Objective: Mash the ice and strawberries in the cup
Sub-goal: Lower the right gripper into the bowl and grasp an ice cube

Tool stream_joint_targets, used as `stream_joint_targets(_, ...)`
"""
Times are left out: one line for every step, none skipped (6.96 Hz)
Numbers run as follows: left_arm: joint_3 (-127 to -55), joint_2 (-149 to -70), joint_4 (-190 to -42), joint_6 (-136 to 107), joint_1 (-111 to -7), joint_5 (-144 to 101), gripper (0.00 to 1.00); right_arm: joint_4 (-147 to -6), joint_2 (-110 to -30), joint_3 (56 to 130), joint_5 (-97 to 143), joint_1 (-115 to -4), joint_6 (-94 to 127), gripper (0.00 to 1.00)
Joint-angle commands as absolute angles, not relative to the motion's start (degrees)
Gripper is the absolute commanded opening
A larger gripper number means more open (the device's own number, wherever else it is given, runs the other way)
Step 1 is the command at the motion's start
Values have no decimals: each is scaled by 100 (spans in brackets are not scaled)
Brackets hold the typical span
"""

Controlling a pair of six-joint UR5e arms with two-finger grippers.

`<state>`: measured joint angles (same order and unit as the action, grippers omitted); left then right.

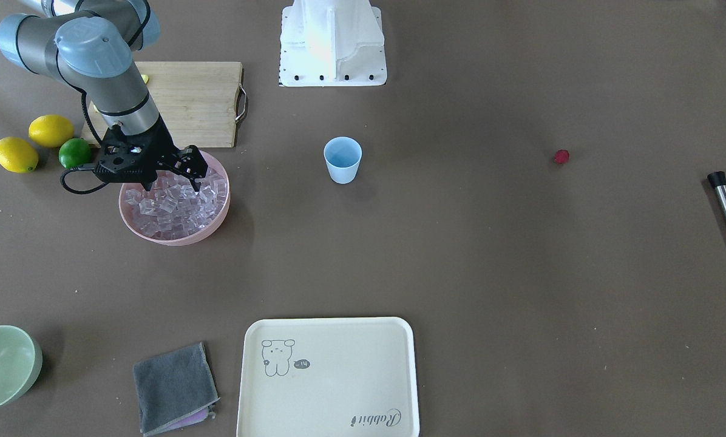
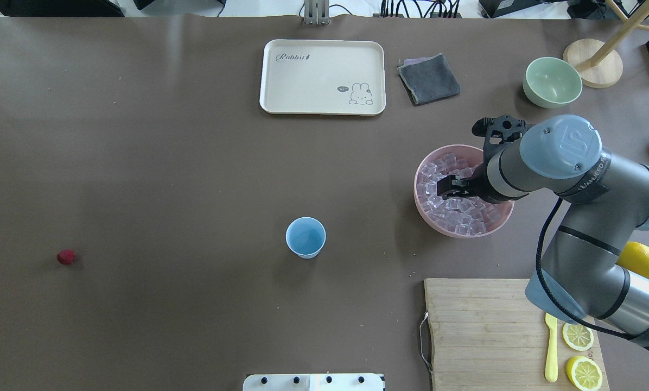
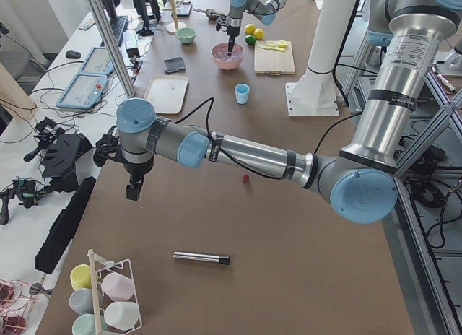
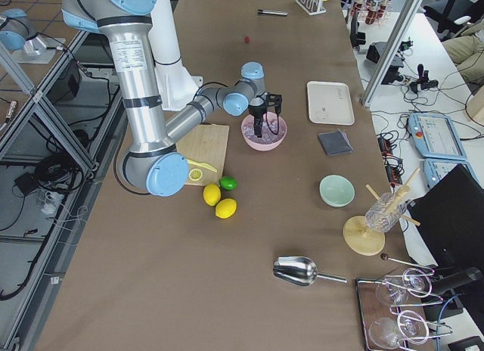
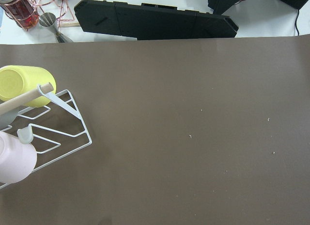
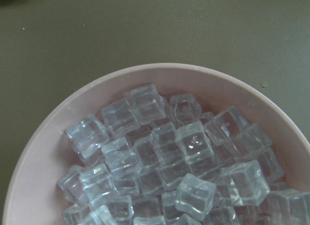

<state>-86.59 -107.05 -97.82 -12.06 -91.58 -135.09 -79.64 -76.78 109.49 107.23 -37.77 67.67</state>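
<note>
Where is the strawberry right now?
In the overhead view the strawberry lies by itself at far left, on the robot's left side, well away from the blue cup at centre.

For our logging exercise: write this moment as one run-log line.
right gripper: open, at ice in pink bowl | left gripper: state unclear | cup: empty | strawberry: on table

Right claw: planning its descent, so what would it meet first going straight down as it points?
Likely the ice heaped in the pink bowl, directly beneath the open right claw; depth is unclear, but nothing else shows between.
</note>
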Motion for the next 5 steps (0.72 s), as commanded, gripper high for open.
stream_joint_targets(-8657,-10705,-9782,-1204,-9158,-13509,98,-7972,-7664,10916,10539,-3779,6943,99)
stream_joint_targets(-8649,-10705,-9782,-1213,-9158,-13509,99,-7972,-7664,10907,10538,-3771,6952,99)
stream_joint_targets(-8657,-10696,-9782,-1213,-9158,-13509,98,-7972,-7664,10890,10529,-3753,6978,99)
stream_joint_targets(-8640,-10696,-9791,-1213,-9158,-13509,98,-7972,-7664,10855,10503,-3692,6979,99)
stream_joint_targets(-8631,-10679,-9791,-1213,-9150,-13509,98,-7980,-7629,10837,10399,-3613,6987,99)
